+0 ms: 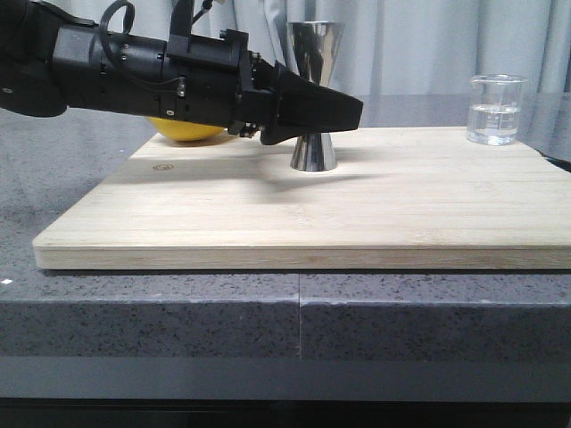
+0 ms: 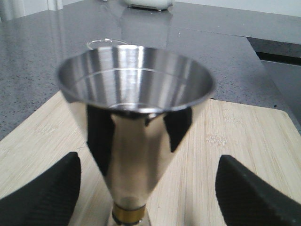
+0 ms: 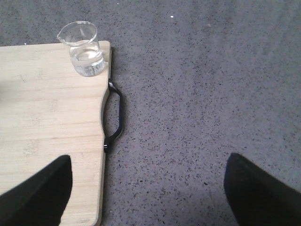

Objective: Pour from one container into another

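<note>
Low over the bamboo board (image 1: 357, 205), the left arm reaches in level from the left, its gripper (image 1: 312, 111) at the steel jigger (image 1: 314, 98). Its jaws stand wide open on either side of the jigger's narrow waist, touching nothing. The jigger stands upright near the board's middle, a yellow fruit (image 1: 187, 132) behind the arm. The glass beaker (image 1: 496, 109), part full of clear liquid, sits at the board's far right corner. The right gripper (image 3: 148, 188) hovers over the grey bench (image 3: 211, 94), jaws spread, empty.
</note>
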Action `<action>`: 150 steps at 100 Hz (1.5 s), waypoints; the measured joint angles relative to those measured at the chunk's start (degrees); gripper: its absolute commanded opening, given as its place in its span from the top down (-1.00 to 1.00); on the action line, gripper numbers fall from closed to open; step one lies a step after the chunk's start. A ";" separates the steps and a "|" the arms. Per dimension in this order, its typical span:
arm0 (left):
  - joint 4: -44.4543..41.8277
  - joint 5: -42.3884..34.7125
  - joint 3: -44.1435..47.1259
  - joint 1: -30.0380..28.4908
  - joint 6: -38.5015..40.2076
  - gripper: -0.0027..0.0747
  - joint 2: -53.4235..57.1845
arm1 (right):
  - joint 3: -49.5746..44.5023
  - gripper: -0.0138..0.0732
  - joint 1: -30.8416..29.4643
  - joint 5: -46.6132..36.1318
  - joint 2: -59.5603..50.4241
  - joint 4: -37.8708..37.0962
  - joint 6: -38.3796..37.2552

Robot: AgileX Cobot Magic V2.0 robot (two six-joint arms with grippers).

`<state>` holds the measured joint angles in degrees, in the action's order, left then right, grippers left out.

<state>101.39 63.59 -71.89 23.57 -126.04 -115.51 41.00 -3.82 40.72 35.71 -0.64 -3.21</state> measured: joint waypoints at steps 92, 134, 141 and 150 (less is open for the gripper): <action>0.00 0.00 -0.25 0.00 -0.10 0.79 0.00 | 0.00 -0.69 0.00 -0.80 0.00 -0.31 0.00; -0.19 -0.11 -3.38 0.00 -1.11 0.83 0.00 | 1.33 -0.69 4.33 -5.35 7.36 -0.31 0.00; -0.19 -0.11 -3.84 0.00 -1.20 0.83 0.00 | 2.35 -0.69 6.00 -6.91 10.01 -0.31 0.00; -0.19 -0.11 -4.19 0.00 -1.20 0.83 0.00 | 3.69 -0.69 8.08 -9.61 13.79 -0.31 0.00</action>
<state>101.20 63.48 -76.08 23.57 -127.24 -115.51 44.69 4.26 31.11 49.51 -0.95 -3.21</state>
